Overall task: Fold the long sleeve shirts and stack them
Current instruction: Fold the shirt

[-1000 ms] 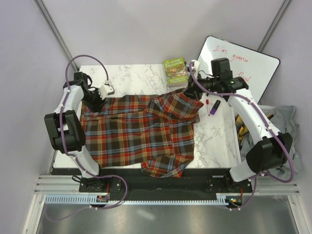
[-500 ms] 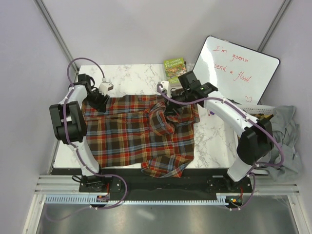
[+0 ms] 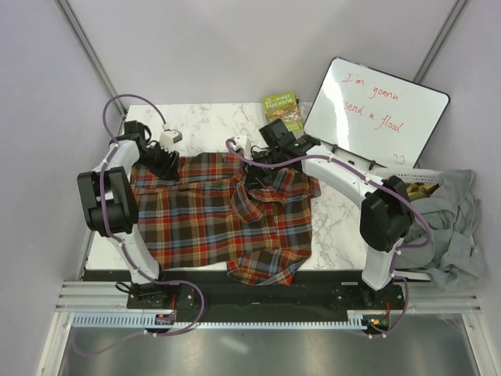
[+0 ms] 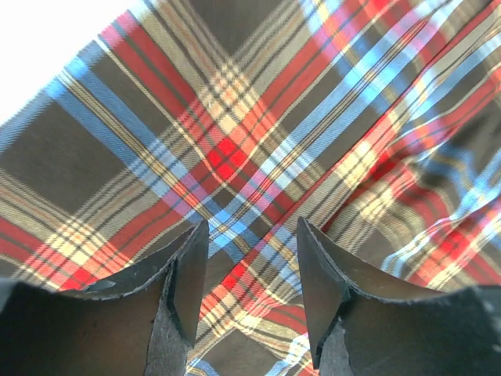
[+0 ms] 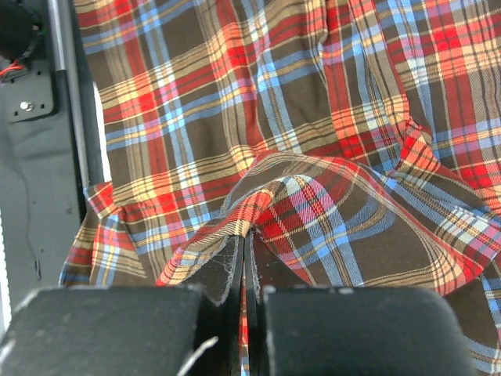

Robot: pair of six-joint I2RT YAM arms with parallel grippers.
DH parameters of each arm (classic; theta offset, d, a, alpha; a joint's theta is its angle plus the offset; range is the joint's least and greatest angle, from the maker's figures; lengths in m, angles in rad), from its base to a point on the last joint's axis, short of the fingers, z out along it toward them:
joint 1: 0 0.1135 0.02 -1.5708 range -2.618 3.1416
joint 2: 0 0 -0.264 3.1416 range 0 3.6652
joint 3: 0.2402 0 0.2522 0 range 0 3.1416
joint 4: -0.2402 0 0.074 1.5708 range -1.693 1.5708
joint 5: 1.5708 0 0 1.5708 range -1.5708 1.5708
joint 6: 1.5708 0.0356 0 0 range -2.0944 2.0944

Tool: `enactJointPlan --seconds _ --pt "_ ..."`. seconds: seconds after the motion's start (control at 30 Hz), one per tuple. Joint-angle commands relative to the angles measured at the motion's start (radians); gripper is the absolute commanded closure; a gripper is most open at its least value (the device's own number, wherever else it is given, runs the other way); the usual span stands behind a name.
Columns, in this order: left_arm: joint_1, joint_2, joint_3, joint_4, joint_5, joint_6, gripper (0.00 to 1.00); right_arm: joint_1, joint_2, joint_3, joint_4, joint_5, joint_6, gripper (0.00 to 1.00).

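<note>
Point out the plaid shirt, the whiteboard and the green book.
plaid shirt (image 3: 196, 223), top external view, on its flat body panel.
whiteboard (image 3: 368, 129), top external view, on its white writing face.
green book (image 3: 282, 106), top external view, on its front cover.

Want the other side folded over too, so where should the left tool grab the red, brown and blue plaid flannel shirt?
Probably its far-left edge, from straight above: the plaid flannel shirt lies flat there and the open left tool hangs over it.

The marble table (image 3: 211, 121) bears a plaid shirt (image 3: 196, 219), a book (image 3: 283, 112) and a leaning whiteboard (image 3: 376, 110).
</note>
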Motion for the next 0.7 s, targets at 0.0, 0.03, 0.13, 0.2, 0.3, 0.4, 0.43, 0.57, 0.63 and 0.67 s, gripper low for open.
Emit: enactJointPlan --seconds 0.0,0.03,0.13,0.2,0.3,0.4,0.43,0.57,0.63,0.67 --pt "0.018 -0.034 0.042 0.055 0.009 -0.098 0.43 0.012 0.03 0.033 0.017 0.039 0.036 1.0" --pt "0.021 -0.021 0.05 0.053 -0.003 -0.098 0.43 0.012 0.033 0.031 0.003 0.042 0.03 0.91" --pt "0.02 -0.019 0.045 0.058 -0.033 -0.068 0.43 0.012 0.033 0.031 -0.043 0.065 0.007 0.74" --pt "0.021 -0.01 0.048 0.059 -0.049 -0.072 0.43 0.006 0.028 0.037 -0.061 0.082 -0.002 0.59" --pt "0.021 0.0 0.064 0.066 -0.077 -0.081 0.43 -0.042 0.018 0.074 -0.116 0.033 -0.013 0.37" --pt "0.03 0.0 0.07 0.073 -0.106 -0.088 0.42 -0.131 0.016 0.128 -0.196 0.007 -0.037 0.15" --pt "0.03 0.0 0.07 0.075 -0.114 -0.088 0.42 -0.158 0.022 0.135 -0.204 0.008 -0.036 0.13" --pt "0.029 0.007 0.054 0.076 -0.122 -0.075 0.42 -0.258 0.071 0.163 -0.211 0.042 -0.025 0.14" --pt "0.026 0.024 0.056 0.072 -0.12 -0.078 0.42 -0.255 0.122 0.168 -0.189 0.095 -0.004 0.2" --pt "0.023 0.029 0.056 0.073 -0.123 -0.081 0.42 -0.257 0.14 0.175 -0.178 0.109 0.004 0.22"
